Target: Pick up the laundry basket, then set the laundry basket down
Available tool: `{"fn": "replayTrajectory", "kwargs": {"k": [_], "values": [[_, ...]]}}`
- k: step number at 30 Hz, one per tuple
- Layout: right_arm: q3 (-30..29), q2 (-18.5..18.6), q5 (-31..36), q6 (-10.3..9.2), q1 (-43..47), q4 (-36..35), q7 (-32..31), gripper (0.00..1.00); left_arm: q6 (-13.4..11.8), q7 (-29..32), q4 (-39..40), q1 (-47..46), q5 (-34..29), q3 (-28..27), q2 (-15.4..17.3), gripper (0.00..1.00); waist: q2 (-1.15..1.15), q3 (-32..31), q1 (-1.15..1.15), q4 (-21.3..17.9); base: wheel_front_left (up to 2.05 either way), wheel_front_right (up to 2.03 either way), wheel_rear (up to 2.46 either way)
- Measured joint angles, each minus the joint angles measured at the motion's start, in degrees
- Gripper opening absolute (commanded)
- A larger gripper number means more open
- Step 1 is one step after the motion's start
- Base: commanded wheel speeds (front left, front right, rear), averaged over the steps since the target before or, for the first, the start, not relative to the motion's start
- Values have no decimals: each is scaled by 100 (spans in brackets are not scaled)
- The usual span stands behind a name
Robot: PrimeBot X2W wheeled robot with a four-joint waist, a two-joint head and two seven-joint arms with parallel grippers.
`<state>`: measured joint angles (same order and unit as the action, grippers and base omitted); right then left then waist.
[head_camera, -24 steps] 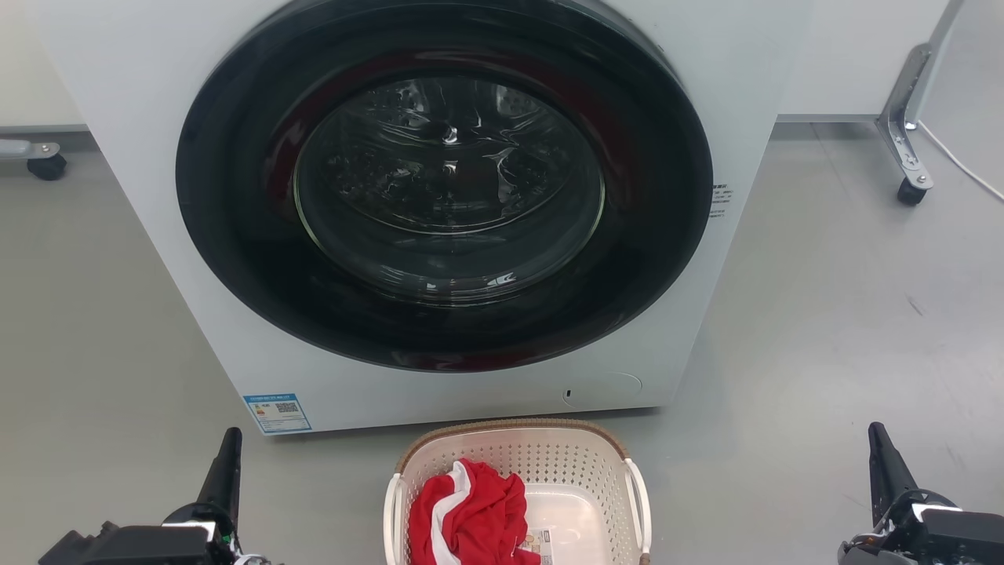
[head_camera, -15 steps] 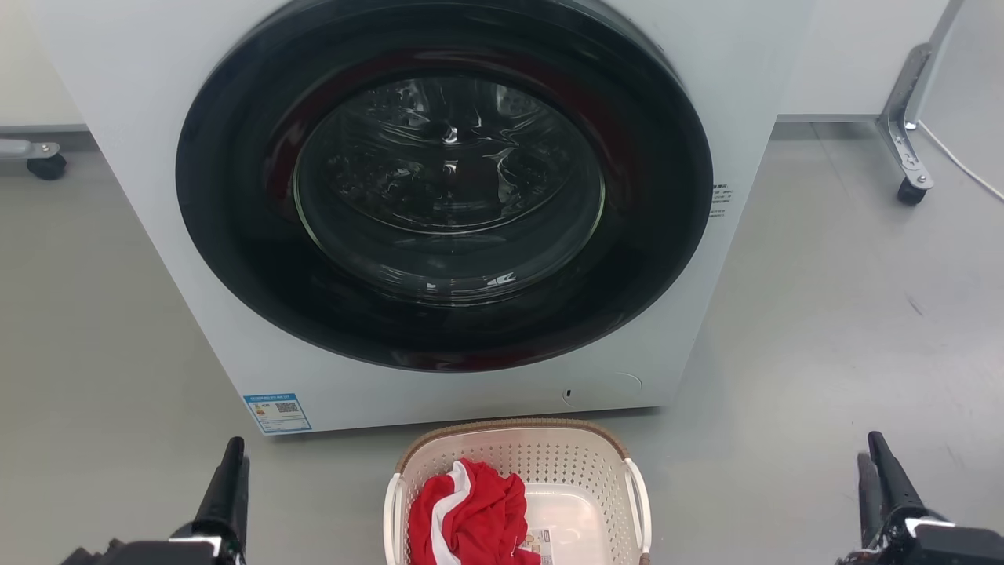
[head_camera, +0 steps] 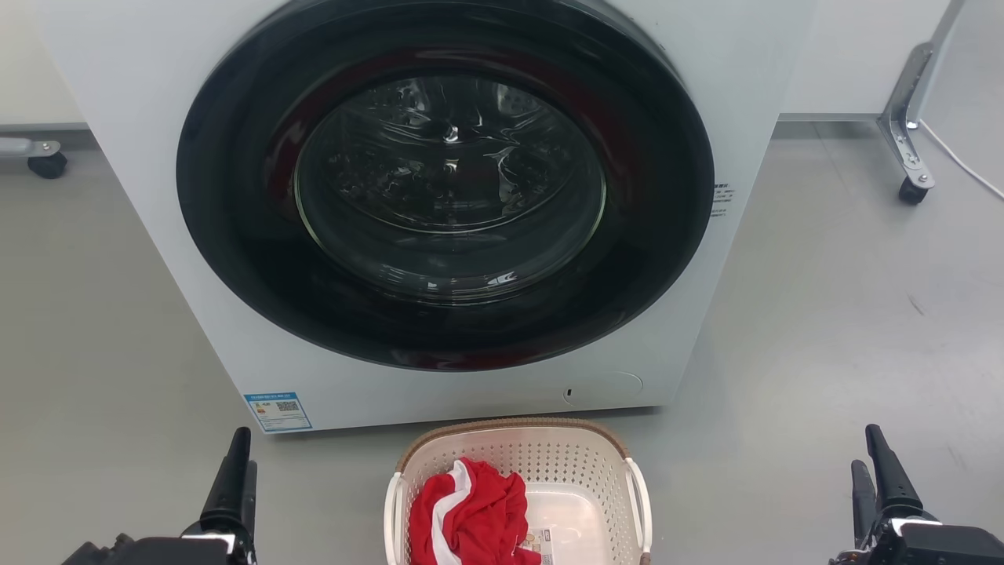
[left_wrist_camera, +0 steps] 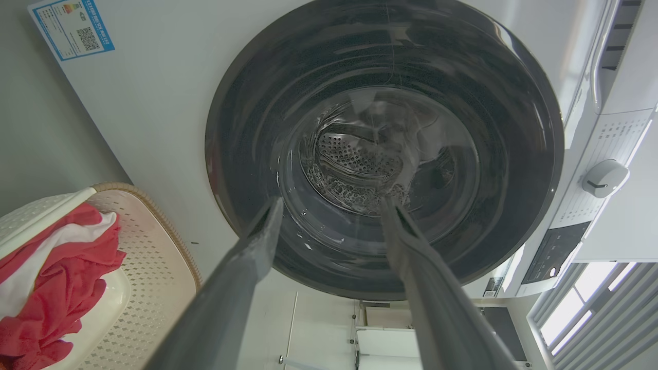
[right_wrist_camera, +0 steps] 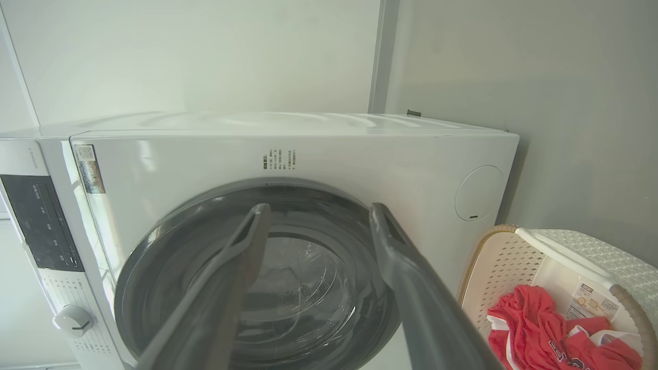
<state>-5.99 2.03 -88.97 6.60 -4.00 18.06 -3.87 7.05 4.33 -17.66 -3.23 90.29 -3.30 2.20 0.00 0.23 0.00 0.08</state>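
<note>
1. A black caster (head_camera: pixel 45 165) stands on the grey floor (head_camera: pixel 823 314) at the far left of the head view, behind the washer.
2. The left gripper (head_camera: pixel 245 449) is at the lower left, fingers pointing up. In its wrist view, the left gripper (left_wrist_camera: pixel 331 205) has its two fingers spread wide with nothing between them, aimed at the washer door.
3. A blue label (head_camera: pixel 277 411) sits on the lower left corner of the washer front.
4. The white washer (head_camera: pixel 118 118) takes up the middle. Its round dark door (head_camera: pixel 449 188) is closed, and the steel drum shows through the glass.
5. The basket (head_camera: pixel 510 425) rests on the floor just in front of the washer base, at the bottom centre. It lies between the two grippers and well apart from both. Whether its brown rim touches the washer I cannot tell.
6. A red cloth (head_camera: pixel 471 510) with a white stripe lies bunched in the left half of the basket. The right half shows bare bottom.
7. The right gripper (head_camera: pixel 865 447) is at the lower right, fingers pointing up. In its wrist view, the right gripper (right_wrist_camera: pixel 320 208) is likewise spread apart and empty, and the basket (right_wrist_camera: pixel 493 257) is off to its right.
8. A metal leg on a caster (head_camera: pixel 911 192) stands at the far right, with a white cable (head_camera: pixel 957 165) beside it.
</note>
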Motion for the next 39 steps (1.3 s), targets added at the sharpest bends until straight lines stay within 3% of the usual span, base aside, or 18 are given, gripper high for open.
{"fn": "replayTrajectory", "kwargs": {"k": [13,39], "values": [[341,205,1072,-100,-133,-88,291,100,-8,-335,183,-135,-1004,361,224,100,0,23,0,21,0,0,0],[1266,703,3825,-615,-218,-488,801,100,-561,-850,771,-256,-3706,1172,688,100,0,44,0,68,0,0,0]]}}
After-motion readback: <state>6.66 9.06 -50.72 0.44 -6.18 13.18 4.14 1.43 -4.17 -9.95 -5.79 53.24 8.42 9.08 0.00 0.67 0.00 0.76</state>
